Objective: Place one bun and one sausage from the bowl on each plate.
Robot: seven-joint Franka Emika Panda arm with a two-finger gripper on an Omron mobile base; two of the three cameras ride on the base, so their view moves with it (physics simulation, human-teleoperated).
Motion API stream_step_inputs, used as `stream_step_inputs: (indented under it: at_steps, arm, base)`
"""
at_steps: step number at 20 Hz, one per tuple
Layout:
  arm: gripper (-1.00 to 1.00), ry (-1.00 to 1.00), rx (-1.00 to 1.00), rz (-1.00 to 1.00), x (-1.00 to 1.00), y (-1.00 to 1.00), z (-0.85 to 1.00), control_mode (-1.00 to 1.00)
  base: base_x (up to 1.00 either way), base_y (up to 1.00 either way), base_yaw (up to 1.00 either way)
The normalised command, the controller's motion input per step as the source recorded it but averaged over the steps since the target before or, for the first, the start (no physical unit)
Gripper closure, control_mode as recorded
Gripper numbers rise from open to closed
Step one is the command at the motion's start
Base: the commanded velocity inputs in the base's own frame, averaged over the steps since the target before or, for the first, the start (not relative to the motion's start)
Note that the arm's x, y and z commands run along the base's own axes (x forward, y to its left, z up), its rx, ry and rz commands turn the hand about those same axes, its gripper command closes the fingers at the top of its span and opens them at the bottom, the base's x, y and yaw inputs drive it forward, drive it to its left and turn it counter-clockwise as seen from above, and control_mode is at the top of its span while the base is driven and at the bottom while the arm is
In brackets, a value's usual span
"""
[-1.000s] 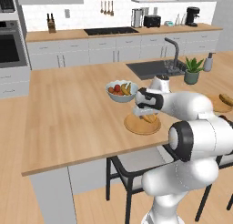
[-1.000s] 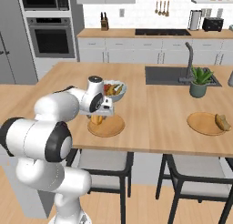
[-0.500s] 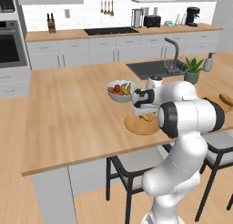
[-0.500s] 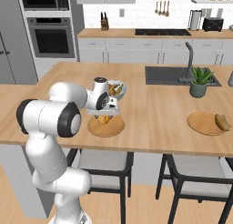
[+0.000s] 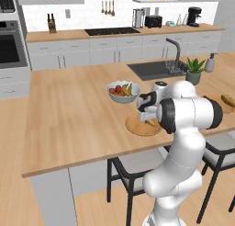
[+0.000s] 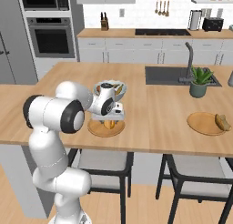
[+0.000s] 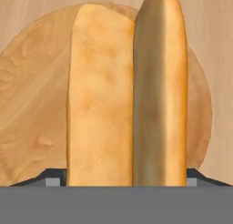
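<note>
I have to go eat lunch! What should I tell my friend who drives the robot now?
Gripper: jaws wide, one on each side of the long golden bun; cannot tell whether it grips or has let go.
Things: the bun is over the near round wooden plate. The far round wooden plate holds a golden-brown bun-like piece.
Done: each plate seems to have a bun.
Left: sausages, it seems; the darker strip beside the bun may be one, unclear.

A wooden island counter [image 5: 69, 115] fills the near scene; dark stools [image 6: 191, 177] stand under it. Far off, white cabinets [image 5: 114, 50], a wall oven [image 6: 50, 36] at left, white tiled wall [image 5: 92, 11].
</note>
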Motion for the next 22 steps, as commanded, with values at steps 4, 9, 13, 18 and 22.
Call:
stream_step_inputs:
  at_steps: [4, 9, 13, 18, 22]
  arm:
    - [1.0, 0.0, -0.01, 0.0, 0.28, -0.03, -0.22, -1.0]
    - [1.0, 0.0, 0.0, 0.0, 0.08, -0.32, -0.11, -1.0]
    - [1.0, 0.0, 0.0, 0.0, 0.12, 0.21, -0.05, -1.0]
    - [-1.0, 0.02, 0.0, 0.0, 0.04, 0.15, -0.26, -1.0]
    - [-1.0, 0.0, 0.0, 0.0, 0.0, 0.0, 0.0, -1.0]
  base:
    - [0.0, 0.0, 0.0]
    - [0.0, 0.0, 0.0]
    - [0.0, 0.0, 0.0]
    - [0.0, 0.0, 0.0]
    - [0.0, 0.0, 0.0]
